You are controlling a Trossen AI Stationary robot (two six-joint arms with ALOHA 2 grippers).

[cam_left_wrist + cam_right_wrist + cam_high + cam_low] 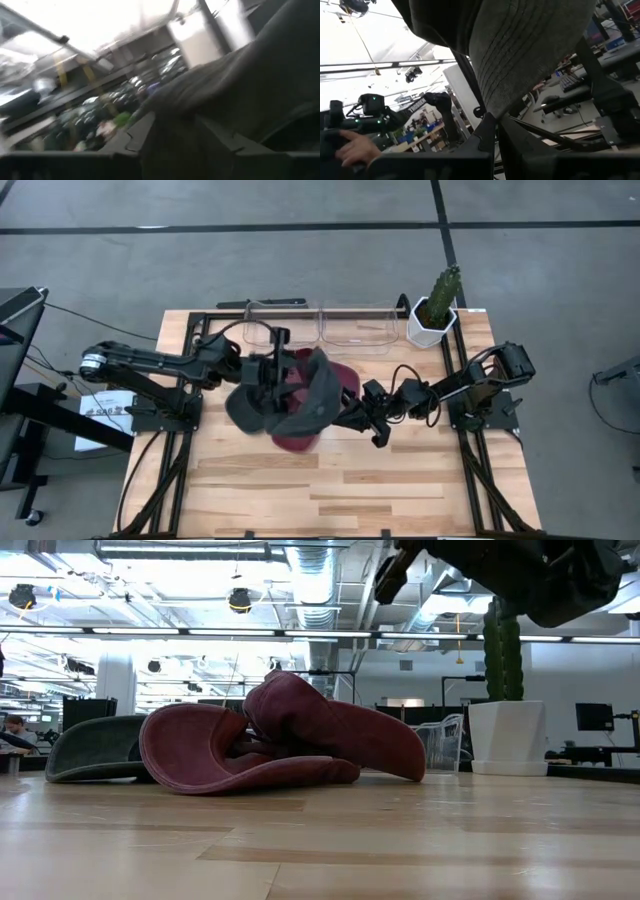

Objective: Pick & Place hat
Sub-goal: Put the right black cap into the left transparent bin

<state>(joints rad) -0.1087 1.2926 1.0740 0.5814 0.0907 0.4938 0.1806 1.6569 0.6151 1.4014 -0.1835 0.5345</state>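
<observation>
Wooden slats of the table (330, 480) carried a maroon hat (290, 745) and a green hat (95, 748) lying flat. Above them, the right gripper (492, 131) pinched a grey hat (315, 395) by its brim, raised off the table; the left gripper (262, 373) sat against the hat's other side, grip unclear (probably letting go). Doing this well meant keeping the pinch firm and carrying the hat clear of the pile.

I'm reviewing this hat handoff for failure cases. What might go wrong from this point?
1. The right gripper pinches only the grey hat's brim edge between shut fingers; the hat may slip out.
2. The left gripper sits close against the same hat; a pull by either arm might drag or twist it.
3. The grey hat hangs over the red hat, so lowering it may snag or shift that one.
</observation>
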